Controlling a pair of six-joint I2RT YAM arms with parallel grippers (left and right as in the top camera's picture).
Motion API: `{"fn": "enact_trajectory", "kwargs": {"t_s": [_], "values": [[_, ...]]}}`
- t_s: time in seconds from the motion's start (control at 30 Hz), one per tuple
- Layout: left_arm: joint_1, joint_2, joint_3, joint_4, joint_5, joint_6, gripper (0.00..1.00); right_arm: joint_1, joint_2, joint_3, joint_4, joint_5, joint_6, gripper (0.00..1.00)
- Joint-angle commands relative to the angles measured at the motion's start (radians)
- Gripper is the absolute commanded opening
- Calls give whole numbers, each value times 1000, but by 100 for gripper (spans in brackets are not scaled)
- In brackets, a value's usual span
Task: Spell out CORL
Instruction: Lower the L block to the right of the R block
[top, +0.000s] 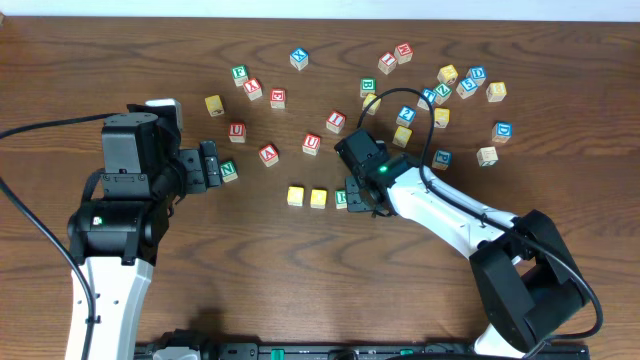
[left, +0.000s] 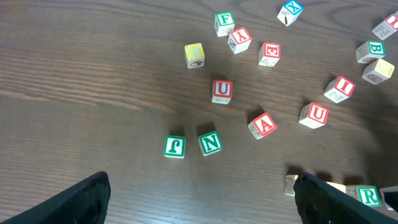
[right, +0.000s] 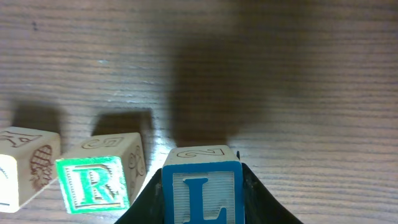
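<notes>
- The right wrist view is the only one that shows the grip. The right gripper (right: 202, 205) is clenched on the L cube (right: 200, 190), with a dark finger pressed against each side and the blue letter facing the camera.
- The same view puts the R cube (right: 96, 180) just to the left of the L cube, turned slightly, with a narrow gap between them. Further left is a pale cube (right: 25, 165) with a picture engraved on its side. Whether the L cube rests on the wood cannot be told, since its lower edge is cut off.
- From overhead the L cube is hidden under the right arm's wrist, but the row can be seen. A yellow cube (top: 295, 195) and a second yellow cube (top: 318, 198) lie side by side. A green-lettered block sits partly under the gripper at their right end.
- The overhead view alone takes in the whole table (top: 80, 60) and the loose cubes (top: 470, 85) scattered across its far half.
- The left wrist view shows the left gripper (left: 204, 186) with its jaws spread wide, grasping nothing. It hangs above bare wood.
- Ahead of it are the J cube (left: 175, 146) and the N cube (left: 210, 142), both green-lettered, and a red U (left: 222, 90) beyond them.
- All the loose cubes lie directly on the tabletop.
</notes>
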Motion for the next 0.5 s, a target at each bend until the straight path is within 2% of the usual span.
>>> {"fn": "enact_trajectory", "kwargs": {"t_s": [0.0, 0.47], "values": [[5, -2, 17, 0, 2, 14, 93, 9, -17, -21, 14, 44, 16, 1], [5, -2, 17, 0, 2, 14, 93, 39, -16, -92, 143, 90, 15, 1]]}}
